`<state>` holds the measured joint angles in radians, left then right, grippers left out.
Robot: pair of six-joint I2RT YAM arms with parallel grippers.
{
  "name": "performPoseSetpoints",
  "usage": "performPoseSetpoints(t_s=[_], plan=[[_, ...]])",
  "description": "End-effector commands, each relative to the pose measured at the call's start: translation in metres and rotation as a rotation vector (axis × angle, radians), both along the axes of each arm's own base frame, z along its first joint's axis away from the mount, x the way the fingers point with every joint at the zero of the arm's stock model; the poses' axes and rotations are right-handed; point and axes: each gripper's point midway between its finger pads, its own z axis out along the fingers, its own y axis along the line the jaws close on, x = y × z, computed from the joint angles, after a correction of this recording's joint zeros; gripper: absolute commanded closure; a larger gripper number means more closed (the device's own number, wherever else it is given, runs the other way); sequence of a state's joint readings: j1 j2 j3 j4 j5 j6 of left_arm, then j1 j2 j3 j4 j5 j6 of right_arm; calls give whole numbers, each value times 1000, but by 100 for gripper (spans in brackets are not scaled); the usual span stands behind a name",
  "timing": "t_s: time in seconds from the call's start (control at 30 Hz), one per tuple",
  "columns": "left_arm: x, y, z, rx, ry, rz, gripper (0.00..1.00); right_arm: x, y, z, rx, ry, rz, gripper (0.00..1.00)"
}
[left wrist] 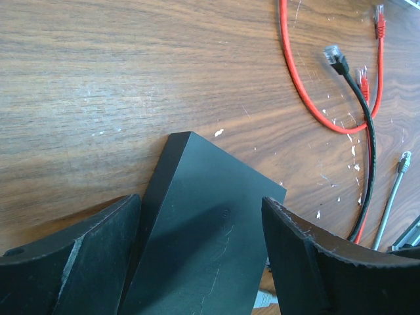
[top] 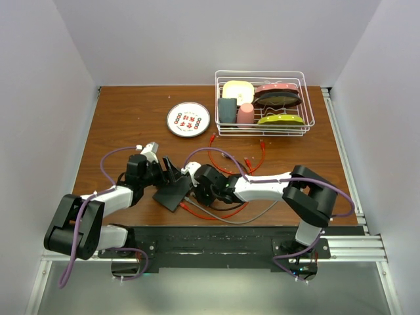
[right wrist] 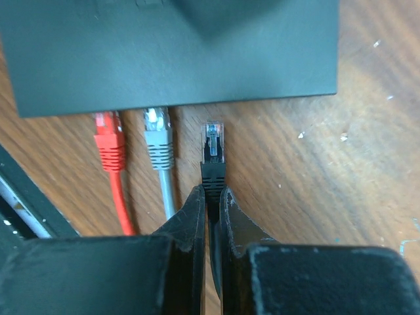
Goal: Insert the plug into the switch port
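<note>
The switch (top: 172, 194) is a flat dark box lying on the wooden table; it also shows in the left wrist view (left wrist: 203, 243) and the right wrist view (right wrist: 170, 52). My left gripper (left wrist: 200, 200) straddles it, one finger on each side, but does not hold it yet. My right gripper (right wrist: 211, 193) is shut on the black plug (right wrist: 212, 147), which points at the switch's port edge with its clear tip a short gap away from it. A red plug (right wrist: 108, 141) and a grey plug (right wrist: 159, 141) sit in ports just left of it. The ports themselves are hidden under the edge.
Loose red cable (left wrist: 302, 85), a black cable end (left wrist: 335, 58) and a grey cable end (left wrist: 405, 161) lie right of the switch. A round white plate (top: 188, 119) and a wire rack (top: 305, 108) of dishes stand at the back. The black rail runs along the near edge.
</note>
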<state>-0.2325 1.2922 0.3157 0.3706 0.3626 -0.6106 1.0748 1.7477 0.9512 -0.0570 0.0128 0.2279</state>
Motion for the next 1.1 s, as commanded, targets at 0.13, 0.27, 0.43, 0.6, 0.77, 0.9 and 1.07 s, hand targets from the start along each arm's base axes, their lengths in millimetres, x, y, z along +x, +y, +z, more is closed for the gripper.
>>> performPoseSetpoints(t_s=[0.13, 0.27, 0.43, 0.6, 0.77, 0.9, 1.07], plan=[[-10, -3, -6, -5, 49, -11, 22, 1, 13, -2, 38, 4, -4, 100], [-11, -2, -7, -3, 51, -10, 23, 7, 16, 3, 58, -18, -26, 100], [-11, -2, -9, -1, 52, -13, 27, 12, 17, 11, 82, -42, -50, 100], [-12, -2, -11, 0, 59, -14, 28, 15, 17, 14, 80, -54, -63, 100], [-11, -3, -10, -2, 55, -18, 31, 19, 16, 23, 87, -74, -77, 100], [-12, -4, -11, -6, 58, -24, 34, 21, 17, 28, 90, -84, -82, 100], [-13, -4, -12, -5, 60, -28, 35, 24, 19, 31, 93, -95, -88, 100]])
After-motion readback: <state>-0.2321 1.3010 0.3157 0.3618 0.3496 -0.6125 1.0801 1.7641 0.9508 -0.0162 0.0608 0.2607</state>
